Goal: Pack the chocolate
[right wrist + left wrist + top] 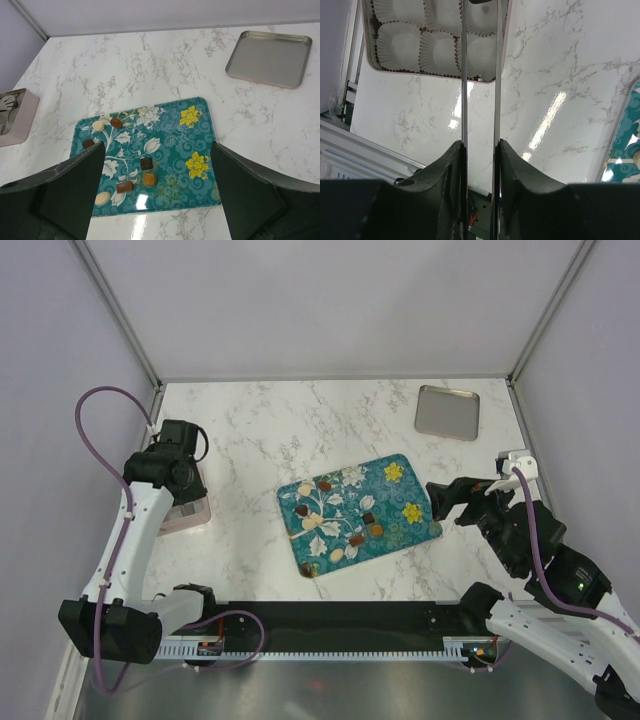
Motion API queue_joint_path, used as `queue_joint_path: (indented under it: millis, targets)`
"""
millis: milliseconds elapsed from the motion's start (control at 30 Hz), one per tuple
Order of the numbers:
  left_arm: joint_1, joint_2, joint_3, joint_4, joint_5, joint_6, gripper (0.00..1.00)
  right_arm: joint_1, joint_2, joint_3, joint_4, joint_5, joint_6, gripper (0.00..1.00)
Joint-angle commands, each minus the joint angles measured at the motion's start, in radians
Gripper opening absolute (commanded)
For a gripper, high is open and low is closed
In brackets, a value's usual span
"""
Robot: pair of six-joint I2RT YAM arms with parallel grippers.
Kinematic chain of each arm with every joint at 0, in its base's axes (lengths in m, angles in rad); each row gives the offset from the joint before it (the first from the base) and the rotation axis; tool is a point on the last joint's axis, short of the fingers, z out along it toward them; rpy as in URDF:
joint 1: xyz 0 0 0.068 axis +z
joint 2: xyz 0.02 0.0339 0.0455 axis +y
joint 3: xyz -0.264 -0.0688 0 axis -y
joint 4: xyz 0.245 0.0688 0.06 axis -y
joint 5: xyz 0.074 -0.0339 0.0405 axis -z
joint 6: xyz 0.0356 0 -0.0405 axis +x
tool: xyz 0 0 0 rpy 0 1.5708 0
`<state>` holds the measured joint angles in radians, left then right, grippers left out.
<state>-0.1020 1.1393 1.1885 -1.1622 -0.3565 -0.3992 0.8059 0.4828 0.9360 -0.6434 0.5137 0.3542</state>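
Tweezers (464,90) are what my left gripper (480,145) holds. Its fingers are pressed together on the two long metal blades, which run a slit apart out over the pink box (190,512) of white paper cups (400,47). That box sits well to the left of the teal tray (395,495). A dark blob (482,1) shows at the blade tips, cut off by the picture's edge; it may be a bonbon, but I cannot be sure. The chocolate (146,163) I can see plainly lies loose on the teal tray, toward its left side: dark, caramel and cream pieces, some close together.

I judge the step to be setting a piece into a cup. To do it well I would bring the tips down over the middle of one empty cup, low enough that the piece cannot bounce. Then I would ease my squeeze only a little and lift straight up, so the blades do not catch the crinkled paper.

My right gripper (157,144) is spread wide with nothing in it, hovering just off the teal tray's right edge.

The table (250,430) is glossy white marble, so I expect things to slide on it. A bare steel tray (447,412) lies beyond the teal tray's far right corner. Plain grey walls (330,300) close in three sides.
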Motion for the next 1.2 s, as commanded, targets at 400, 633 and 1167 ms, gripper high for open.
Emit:
queue_joint_path:
  millis: [400,633,1167]
  targets:
    - [0.005,0.005,-0.003,0.044,0.001,0.048,0.43,0.003,0.022,0.017,0.028,0.022,-0.008,0.95]
    - [0.005,0.004,0.005,0.036,-0.012,0.054,0.44,0.003,0.023,0.014,0.030,0.019,-0.001,0.95]
    - [0.002,-0.009,0.212,-0.025,0.092,0.129,0.45,0.003,0.030,0.023,0.028,0.002,0.032,0.94]
